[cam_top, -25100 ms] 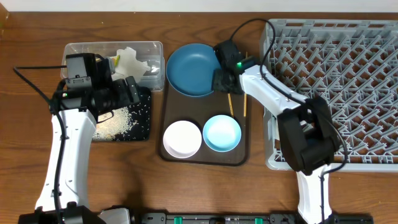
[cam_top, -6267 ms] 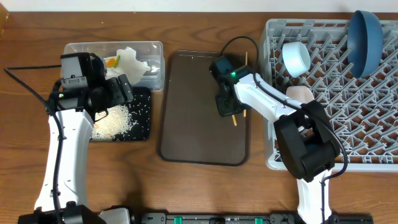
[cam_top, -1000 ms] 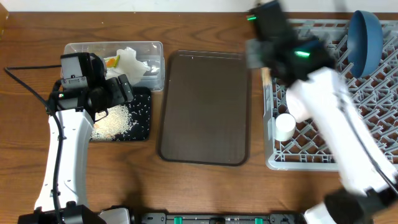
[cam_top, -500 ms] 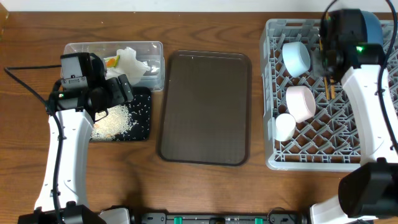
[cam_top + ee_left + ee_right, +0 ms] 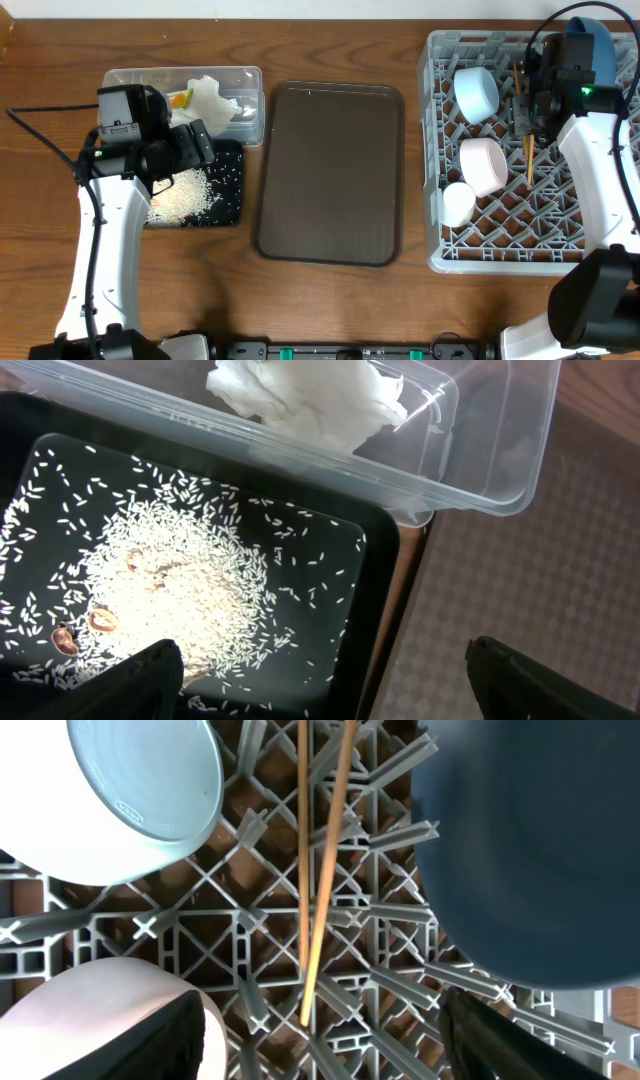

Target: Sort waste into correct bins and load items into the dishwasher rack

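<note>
- The dishwasher rack (image 5: pixel 500 262) takes up the 3 o'clock side of the table (image 5: pixel 330 310).
- A light blue bowl (image 5: pixel 477 92) lies tilted on its side near the rack's 10 o'clock corner.
- A white bowl (image 5: pixel 482 165) sits just at 6 o'clock of it, and a small white cup (image 5: pixel 458 203) is close at that bowl's 7 o'clock, by the rack wall.
- A dark blue plate (image 5: pixel 603 50) stands on edge among the pegs at the rack's 12 o'clock side.
- Two wooden chopsticks (image 5: pixel 320 920) lie on the lattice floor between the bowls and the plate, running roughly 12 to 6 and nearly side by side.
- The right pincer (image 5: pixel 322 1020) hovers over them with its fingers spread wide and grips nothing; the sticks' ends lie between the fingers and touch neither.
- The left pincer (image 5: pixel 322 660) is fully spread and empty above the 3 o'clock edge of the black tray (image 5: pixel 230 190).
- Rice grains (image 5: pixel 180 590) are scattered in that tray.
- The clear tub (image 5: pixel 130 78) touches the black tray at its 12 o'clock and holds crumpled tissue (image 5: pixel 210 97) and a snack wrapper (image 5: pixel 180 98).
- A brown serving tray (image 5: pixel 330 170) lies at the table's centre.
</note>
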{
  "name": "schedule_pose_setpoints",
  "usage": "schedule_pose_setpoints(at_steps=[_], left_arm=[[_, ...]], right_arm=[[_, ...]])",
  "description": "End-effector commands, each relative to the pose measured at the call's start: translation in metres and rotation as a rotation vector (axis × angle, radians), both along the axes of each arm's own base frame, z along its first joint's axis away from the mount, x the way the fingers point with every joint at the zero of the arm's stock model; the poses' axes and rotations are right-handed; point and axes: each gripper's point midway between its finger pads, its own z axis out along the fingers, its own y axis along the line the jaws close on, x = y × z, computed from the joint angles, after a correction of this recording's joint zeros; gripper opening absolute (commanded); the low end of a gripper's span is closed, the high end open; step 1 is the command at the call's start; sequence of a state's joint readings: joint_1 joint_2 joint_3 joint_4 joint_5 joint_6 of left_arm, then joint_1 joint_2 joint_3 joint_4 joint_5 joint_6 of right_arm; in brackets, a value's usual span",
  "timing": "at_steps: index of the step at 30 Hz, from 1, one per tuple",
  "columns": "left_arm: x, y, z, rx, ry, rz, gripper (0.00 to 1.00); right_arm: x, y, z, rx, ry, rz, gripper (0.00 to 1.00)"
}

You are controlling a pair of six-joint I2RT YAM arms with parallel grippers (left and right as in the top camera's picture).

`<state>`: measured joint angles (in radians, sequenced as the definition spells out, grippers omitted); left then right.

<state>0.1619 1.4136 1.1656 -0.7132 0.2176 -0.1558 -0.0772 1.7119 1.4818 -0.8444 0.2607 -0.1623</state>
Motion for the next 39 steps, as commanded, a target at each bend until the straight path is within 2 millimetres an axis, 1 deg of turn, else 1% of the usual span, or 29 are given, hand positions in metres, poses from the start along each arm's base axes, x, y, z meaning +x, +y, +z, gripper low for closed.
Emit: schedule_pose_setpoints(at_steps=[1,3,5,8,9,10,12,14,16,19,21,25,28,30,33,35,39], left_arm=[[0.001,0.003,0.000,0.015,0.000,-0.003,0.93],[0.001,0.003,0.000,0.015,0.000,-0.004,0.93],[0.001,0.003,0.000,0.015,0.000,-0.003,0.93],[0.001,0.003,0.000,0.015,0.000,-0.003,0.93],[0.001,0.003,0.000,0.015,0.000,-0.003,0.93],[0.001,0.003,0.000,0.015,0.000,-0.004,0.93],[0.001,0.003,0.000,0.015,0.000,-0.003,0.93],[0.001,0.003,0.000,0.015,0.000,-0.004,0.93],[0.001,0.003,0.000,0.015,0.000,-0.003,0.93],[0.001,0.003,0.000,0.015,0.000,-0.004,0.93],[0.001,0.003,0.000,0.015,0.000,-0.003,0.93],[0.001,0.003,0.000,0.015,0.000,-0.004,0.93],[0.001,0.003,0.000,0.015,0.000,-0.003,0.93],[0.001,0.003,0.000,0.015,0.000,-0.004,0.93],[0.001,0.003,0.000,0.015,0.000,-0.003,0.93],[0.001,0.003,0.000,0.015,0.000,-0.003,0.93],[0.001,0.003,0.000,0.015,0.000,-0.004,0.93]], right_arm=[[-0.001,0.010,0.013,0.043,-0.039,-0.012,0.73],[-0.003,0.026,0.026,0.080,-0.065,0.031,0.75],[-0.007,0.043,0.045,0.107,-0.103,0.075,0.79],[-0.021,0.075,0.082,0.156,-0.185,0.166,0.85],[-0.027,0.085,0.094,0.168,-0.213,0.195,0.88],[-0.036,0.097,0.111,0.183,-0.251,0.234,0.99],[-0.054,0.115,0.137,0.212,-0.316,0.276,0.99],[-0.075,0.127,0.159,0.244,-0.370,0.297,0.99],[-0.100,0.139,0.177,0.276,-0.410,0.328,0.99],[-0.131,0.151,0.194,0.313,-0.447,0.389,0.99],[-0.149,0.150,0.202,0.318,-0.463,0.406,0.99],[-0.188,0.143,0.208,0.336,-0.472,0.420,0.99],[-0.213,0.127,0.217,0.304,-0.522,0.392,0.99],[-0.226,0.119,0.224,0.292,-0.564,0.380,0.99],[-0.243,0.101,0.231,0.244,-0.621,0.331,0.99],[-0.255,0.087,0.227,0.200,-0.621,0.286,0.99],[-0.268,0.076,0.220,0.172,-0.630,0.255,0.99]])
